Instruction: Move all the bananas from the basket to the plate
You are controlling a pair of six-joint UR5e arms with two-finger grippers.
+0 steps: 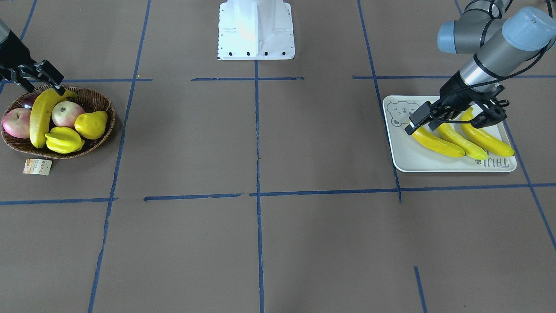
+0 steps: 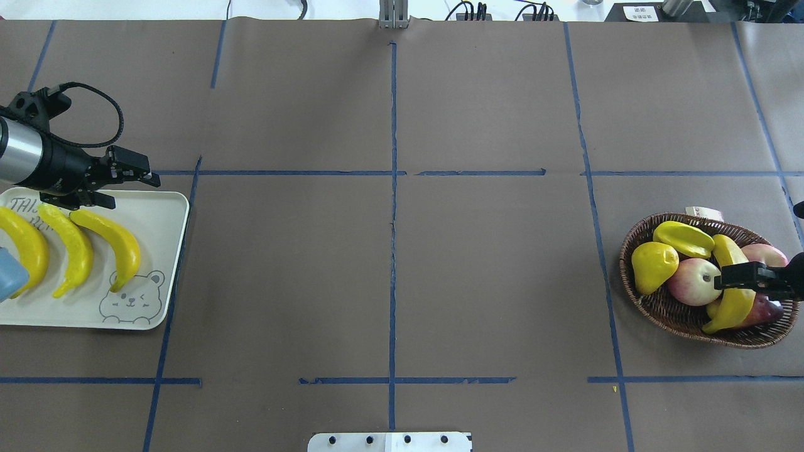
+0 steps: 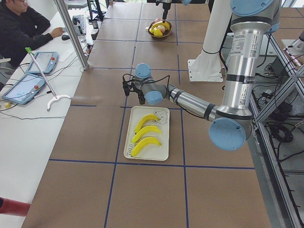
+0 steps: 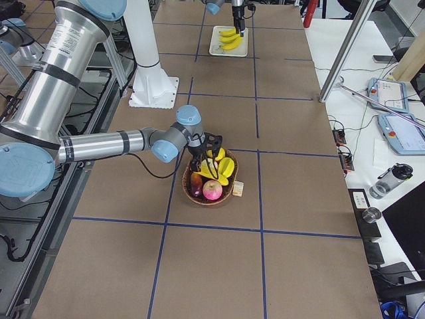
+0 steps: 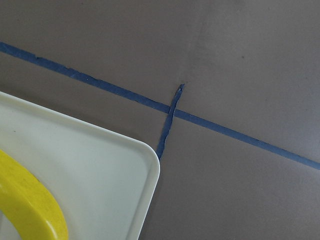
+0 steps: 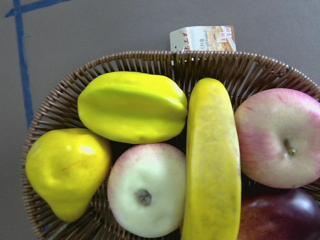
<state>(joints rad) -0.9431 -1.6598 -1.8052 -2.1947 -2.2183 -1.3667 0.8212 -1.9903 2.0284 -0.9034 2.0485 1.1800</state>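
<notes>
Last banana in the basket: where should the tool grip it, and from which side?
Grip the banana at mid-length, coming straight down from above, the tool closing across its width. It lies on top with its upper face bare. The pale apple and the red apple flank it closely, so the tool would likely have to wedge between them.

arms (image 3: 242, 61) silver | joint caps (image 3: 228, 134) pale-blue | cables (image 2: 116, 110) black | base (image 1: 256, 30) white
</notes>
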